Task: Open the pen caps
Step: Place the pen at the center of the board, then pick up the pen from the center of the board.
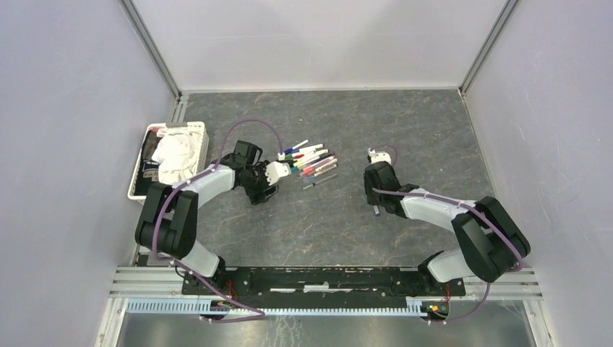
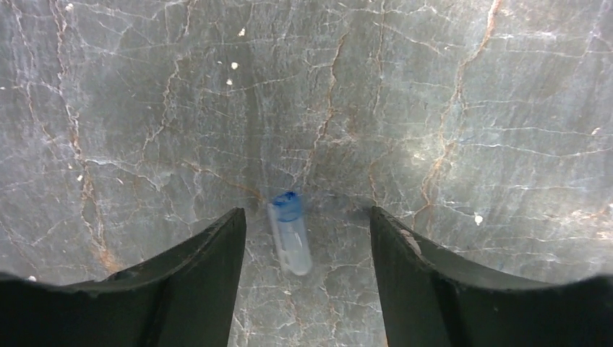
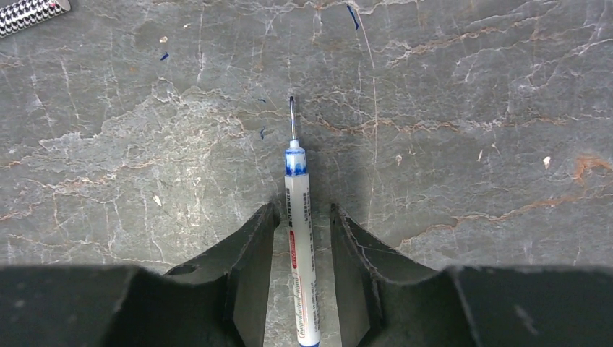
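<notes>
Two arms bent over a grey stone-patterned table (image 1: 318, 235), pens heaped between them
The left gripper (image 1: 262, 190) pointed down just left of a fanned pile of pens (image 1: 312, 159) with coloured ends, one dark pen (image 1: 319, 181) lying just below it; the right gripper (image 1: 379, 199) stood well to the right, a blue-ended pen (image 1: 376, 212) showing beneath it; a white basket (image 1: 194, 128) holding white cloth (image 1: 177, 155) sat at the left edge

Even, diffuse overhead light fell on the bench (image 1: 325, 224), leaving only soft shadows. Wrist views were sharp on its surface, while the near fingers (image 2: 181, 289) looked soft-edged.
</notes>
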`<state>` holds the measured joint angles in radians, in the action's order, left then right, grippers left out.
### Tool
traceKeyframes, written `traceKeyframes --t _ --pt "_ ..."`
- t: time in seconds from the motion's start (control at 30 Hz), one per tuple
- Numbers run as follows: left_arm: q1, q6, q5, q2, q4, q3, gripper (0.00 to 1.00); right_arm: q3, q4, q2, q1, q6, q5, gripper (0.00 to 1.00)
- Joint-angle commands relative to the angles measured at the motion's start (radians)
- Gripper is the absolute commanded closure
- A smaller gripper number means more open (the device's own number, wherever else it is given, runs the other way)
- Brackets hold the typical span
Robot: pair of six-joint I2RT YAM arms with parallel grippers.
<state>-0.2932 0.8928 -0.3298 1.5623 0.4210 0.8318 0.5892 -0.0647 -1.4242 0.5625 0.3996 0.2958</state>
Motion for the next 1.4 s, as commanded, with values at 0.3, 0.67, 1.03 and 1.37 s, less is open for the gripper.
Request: traceKeyframes --t 0.3,0.67,1.03,1.37 --pt "-0.002 -0.14 -0.063 -0.128 0.202 0.218 0.14 0.071 -0.101 -0.002 -0.013 0.003 -0.087 0.59" --pt "0.086 -0.345 -0.04 -0.181 0.333 0.482 0.0 0.328 -0.188 -0.035 -0.016 -0.039 -0.098 0.41" --pt "0.243 -0.444 -0.164 -0.191 0.444 0.503 0.0 0.922 -0.202 -0.434 0.0 -0.404 -0.363 0.43" --pt "0.247 -0.43 -0.214 -0.215 0.44 0.421 0.0 1.208 -0.144 -0.702 0.018 -0.625 -0.531 0.4"
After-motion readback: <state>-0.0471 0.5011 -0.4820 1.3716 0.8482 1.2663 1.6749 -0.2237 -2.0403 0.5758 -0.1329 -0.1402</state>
